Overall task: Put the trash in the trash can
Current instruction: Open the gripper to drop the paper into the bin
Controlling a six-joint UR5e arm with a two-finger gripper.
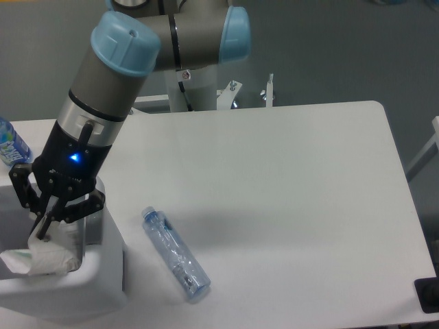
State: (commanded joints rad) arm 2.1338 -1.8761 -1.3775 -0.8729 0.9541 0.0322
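The gripper (42,232) hangs over the open top of the trash can (103,291) at the left edge of the table (288,199). Its dark fingers (46,223) are drawn in close together, and their tips sit right at the top of the crumpled white paper carton (44,255), which shows a faint green mark near its left end. From here it looks as though the fingers pinch the carton, though the exact contact is hard to make out against the white. The carton lies inside the can's rim, its lower part below the near wall.

The arm (103,110) comes down from the upper middle, slanting toward the left, with a pale blue cap at its elbow joint and a small blue light glowing on the black wrist just above the gripper.

The clear plastic bottle (175,254) lies on its side on the table, just to the right of the can and apart from it, its bluish cap pointing up and left. Another bottle with a bright blue label (9,145) stands at the far left, behind the can.
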